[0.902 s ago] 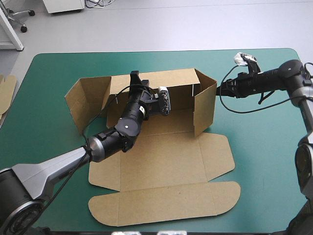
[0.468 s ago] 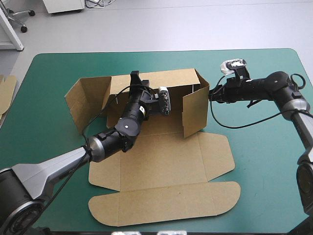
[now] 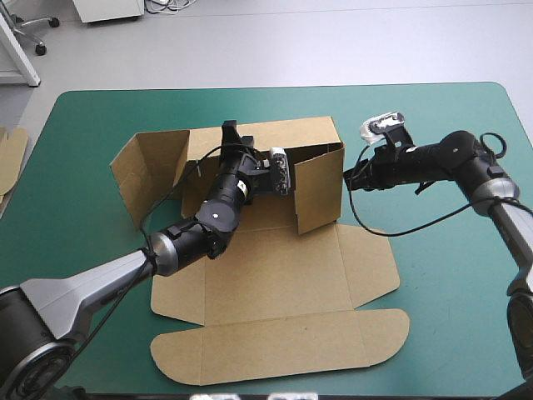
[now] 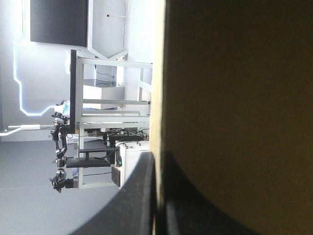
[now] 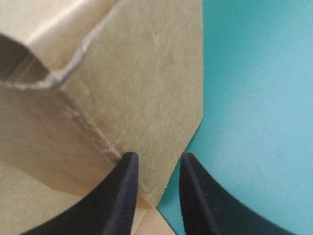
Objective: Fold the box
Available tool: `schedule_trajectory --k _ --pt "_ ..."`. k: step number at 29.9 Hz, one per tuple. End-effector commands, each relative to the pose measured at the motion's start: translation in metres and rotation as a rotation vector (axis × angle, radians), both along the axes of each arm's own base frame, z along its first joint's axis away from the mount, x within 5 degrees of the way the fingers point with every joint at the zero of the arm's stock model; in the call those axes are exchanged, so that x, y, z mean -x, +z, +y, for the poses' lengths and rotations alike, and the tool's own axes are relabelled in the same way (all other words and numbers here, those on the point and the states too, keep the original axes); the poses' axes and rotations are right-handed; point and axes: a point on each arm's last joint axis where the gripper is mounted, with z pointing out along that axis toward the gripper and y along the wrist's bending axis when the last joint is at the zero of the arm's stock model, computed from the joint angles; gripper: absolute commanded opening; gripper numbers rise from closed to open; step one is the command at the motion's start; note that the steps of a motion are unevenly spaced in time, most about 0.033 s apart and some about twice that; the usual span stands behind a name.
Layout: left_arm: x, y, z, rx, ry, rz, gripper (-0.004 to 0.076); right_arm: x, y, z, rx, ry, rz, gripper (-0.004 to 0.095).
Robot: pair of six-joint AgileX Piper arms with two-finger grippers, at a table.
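- Left gripper (image 3: 231, 133): black fingers (image 4: 139, 196) pressed together on the box (image 3: 275, 275), pinching the top edge of its rear wall (image 3: 291, 133). In the left wrist view the board stands edge-on between them.
- Right gripper (image 5: 159, 157): its black fingers are slightly parted with a narrow gap and pinch nothing. The tips sit at the outer face of the right side wall (image 3: 319, 187), close to the corner fold. Contact cannot be confirmed.
- Directions below follow the high view, with 12 o'clock at the table's far edge.
- Right side wall: upright, with its free end swung in toward 9 o'clock, angled across the box's interior.
- Rear wall: upright, running from 9 to 3 o'clock along the far side of the box.
- Left side wall (image 3: 150, 171): upright, splayed outward toward 8 o'clock.
- Box: brown, partly raised, near the table's centre.
- Flat parts: a large panel lies at 6 o'clock from the raised walls. A side flap (image 3: 371, 267) lies at its 3 o'clock edge, and a long rounded flap (image 3: 275, 350) lies by the table's near edge.
- Teal-green cover (image 3: 450, 292): bare at 3 o'clock of the box, under the right gripper.
- Board edge (image 3: 10, 154): more brown board at the table's 9 o'clock edge, well apart from the box.
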Motion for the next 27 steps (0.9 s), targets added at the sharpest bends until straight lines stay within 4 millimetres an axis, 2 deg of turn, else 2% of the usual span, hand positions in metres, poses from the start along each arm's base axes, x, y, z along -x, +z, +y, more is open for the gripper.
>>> schedule_trajectory --k 1,10,14,16,21,24,27 --pt "0.004 0.027 0.004 0.043 0.005 -0.078 -0.0014 0.01 0.013 0.011 -0.012 0.007 -0.078 0.0268" --pt "0.004 0.027 0.004 0.044 0.004 -0.078 -0.0014 0.025 0.019 0.014 -0.001 0.021 -0.122 0.0251" --pt "0.004 0.027 0.004 0.04 0.003 -0.078 -0.0014 0.028 0.019 0.015 0.004 0.045 -0.107 0.0273" --pt "0.004 0.027 0.004 0.04 0.003 -0.078 -0.0014 0.027 0.019 0.015 0.031 0.08 -0.14 0.0323" --pt "0.004 0.027 0.004 0.04 0.003 -0.078 -0.0014 0.023 0.02 0.014 0.038 0.069 -0.191 0.054" --pt "0.004 0.027 0.004 0.04 0.003 -0.078 -0.0014 0.022 0.021 0.013 0.043 0.058 -0.206 0.0593" --pt "0.005 0.026 0.001 -0.034 -0.054 -0.083 -0.0014 0.02 0.023 0.013 0.047 0.065 -0.238 0.0595"
